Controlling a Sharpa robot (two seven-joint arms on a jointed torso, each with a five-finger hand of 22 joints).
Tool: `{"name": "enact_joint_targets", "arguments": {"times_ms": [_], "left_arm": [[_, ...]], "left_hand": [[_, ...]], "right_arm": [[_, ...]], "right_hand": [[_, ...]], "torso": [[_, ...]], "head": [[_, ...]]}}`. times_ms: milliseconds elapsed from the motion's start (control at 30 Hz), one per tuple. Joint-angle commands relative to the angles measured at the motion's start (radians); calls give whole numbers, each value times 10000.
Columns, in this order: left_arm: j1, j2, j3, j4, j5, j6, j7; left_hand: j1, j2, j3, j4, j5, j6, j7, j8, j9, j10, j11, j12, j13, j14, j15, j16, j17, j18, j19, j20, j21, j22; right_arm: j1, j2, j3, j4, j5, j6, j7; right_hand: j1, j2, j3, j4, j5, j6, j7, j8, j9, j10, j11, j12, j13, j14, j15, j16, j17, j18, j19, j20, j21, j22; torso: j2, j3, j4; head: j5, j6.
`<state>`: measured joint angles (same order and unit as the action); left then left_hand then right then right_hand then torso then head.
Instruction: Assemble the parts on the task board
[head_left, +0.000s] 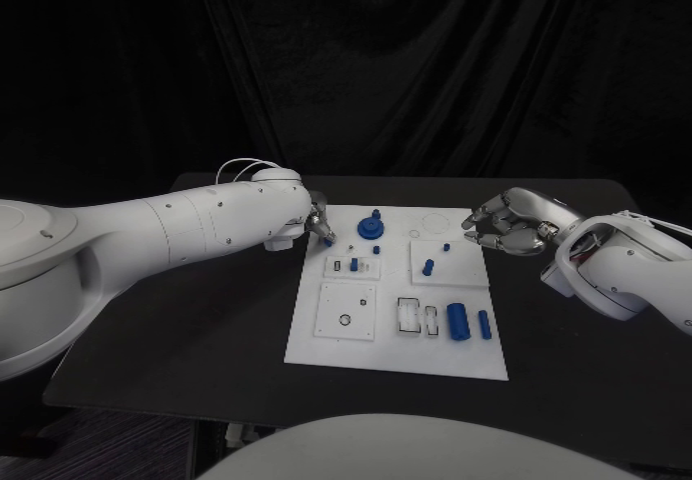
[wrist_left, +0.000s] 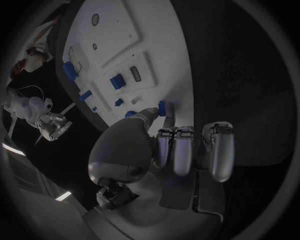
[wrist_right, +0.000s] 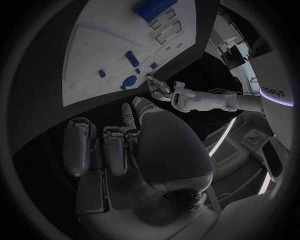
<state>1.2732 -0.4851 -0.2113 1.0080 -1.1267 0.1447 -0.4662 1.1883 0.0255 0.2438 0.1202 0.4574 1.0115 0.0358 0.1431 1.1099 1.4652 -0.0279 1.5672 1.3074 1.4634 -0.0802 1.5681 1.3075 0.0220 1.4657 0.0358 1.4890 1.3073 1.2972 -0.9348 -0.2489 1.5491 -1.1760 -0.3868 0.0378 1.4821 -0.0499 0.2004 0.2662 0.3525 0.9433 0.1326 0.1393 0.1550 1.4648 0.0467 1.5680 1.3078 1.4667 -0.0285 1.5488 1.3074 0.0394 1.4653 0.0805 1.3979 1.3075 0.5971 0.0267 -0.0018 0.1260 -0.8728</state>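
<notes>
So there's one white task board sitting in the middle of the black worktop, and I count about seven blue parts on it in the head view. At the far end there's a round knob-looking part and a small peg just in front of it. Then one tiny peg on the left inset plate, two pegs on the right inset plate (the second one is really small), and two cylinders lying flat side by side at the near right: a fatter cylinder and a slimmer one.

Left robot hand is at the far left corner of the board, and it's pinching a small blue piece between thumb and fingertip, right over the board's edge; the other fingers are curled down. The knob is just beside it.

Right robot hand hangs off the board's far right edge, fingers curled in, grasping nothing that I can see. Nearest part to it is that tiny peg, close but not touching
</notes>
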Motion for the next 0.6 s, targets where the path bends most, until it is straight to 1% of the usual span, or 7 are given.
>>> {"name": "enact_joint_targets", "arguments": {"times_ms": [33,133,267,333,467,500,600], "left_arm": [[-33,-136,4,217,-34,-234,214],[-32,-343,4,533,-33,-510,291],[-26,-711,5,1123,-33,-865,285],[-17,-914,7,1459,-9,-1006,228],[16,-1289,10,2116,504,-1154,14],[22,-1379,11,2287,605,-1197,-45],[32,-1571,10,2696,649,-1245,-162]], "left_hand": [[-52,-118,174,-44,68,75,16,-30,35,1056,-56,36,2634,1074,-41,27,2633,116,303,-71,-25,1614],[-126,-169,310,-74,59,126,6,-8,64,1056,-64,36,2634,1074,-46,27,2633,110,319,-75,-13,1635],[-158,-195,374,-89,62,150,0,5,79,1056,-69,36,2634,1074,-51,27,2633,104,333,-78,1,1654],[-261,-258,460,-84,35,208,-9,34,109,1056,-80,36,2634,1074,-61,27,2633,91,367,-86,35,1698],[-331,-289,527,-74,-7,240,-21,48,127,1056,-89,36,2634,1074,-68,27,2633,86,382,-94,50,1718],[-342,-293,540,-71,-24,244,-22,49,130,1056,-90,36,2634,1074,-70,27,2633,84,385,-95,53,1722],[-399,-323,614,-61,-134,242,-26,46,146,1056,-95,36,2634,1074,-76,27,2633,82,394,-103,60,1734]], "right_arm": [[-25,-10,6,-2,-11,65,-205],[-25,-35,6,8,-11,62,-213],[-26,-68,6,9,-11,64,-228],[-26,-76,6,6,-11,67,-237],[-26,-75,6,-14,-11,66,-247],[-28,-73,6,-22,-11,59,-244],[-40,-74,6,-34,-11,32,-231]], "right_hand": [[108,-30,72,1,34,80,-9,-57,-14,1060,40,28,2630,955,78,-39,2321,53,251,59,-48,2038],[115,-30,82,-3,52,82,-8,-58,-15,1060,40,28,2630,952,78,-49,2309,57,244,59,-63,2034],[115,-30,82,-3,52,82,-8,-58,-15,1060,40,28,2630,952,78,-49,2309,57,244,59,-63,2034],[115,-30,82,-3,52,82,-8,-58,-15,1060,40,28,2630,952,78,-49,2309,57,244,59,-63,2034],[120,-28,88,-5,64,85,-7,-57,-16,1060,41,28,2630,951,78,-51,2307,57,244,59,-63,2034],[120,-28,88,-5,64,85,-7,-57,-16,1060,41,28,2630,951,78,-51,2307,57,244,59,-63,2034],[123,-27,94,-6,73,87,-7,-57,-17,1060,42,28,2630,950,78,-53,2303,59,239,60,-75,2030]], "torso": [[-3,-2,-2],[-6,0,6],[-9,1,3],[-16,4,2],[-12,6,-12],[-21,11,-13],[-25,8,20]], "head": [[4,2],[-14,2],[-11,2],[-8,2],[30,2],[34,2],[35,2]]}}
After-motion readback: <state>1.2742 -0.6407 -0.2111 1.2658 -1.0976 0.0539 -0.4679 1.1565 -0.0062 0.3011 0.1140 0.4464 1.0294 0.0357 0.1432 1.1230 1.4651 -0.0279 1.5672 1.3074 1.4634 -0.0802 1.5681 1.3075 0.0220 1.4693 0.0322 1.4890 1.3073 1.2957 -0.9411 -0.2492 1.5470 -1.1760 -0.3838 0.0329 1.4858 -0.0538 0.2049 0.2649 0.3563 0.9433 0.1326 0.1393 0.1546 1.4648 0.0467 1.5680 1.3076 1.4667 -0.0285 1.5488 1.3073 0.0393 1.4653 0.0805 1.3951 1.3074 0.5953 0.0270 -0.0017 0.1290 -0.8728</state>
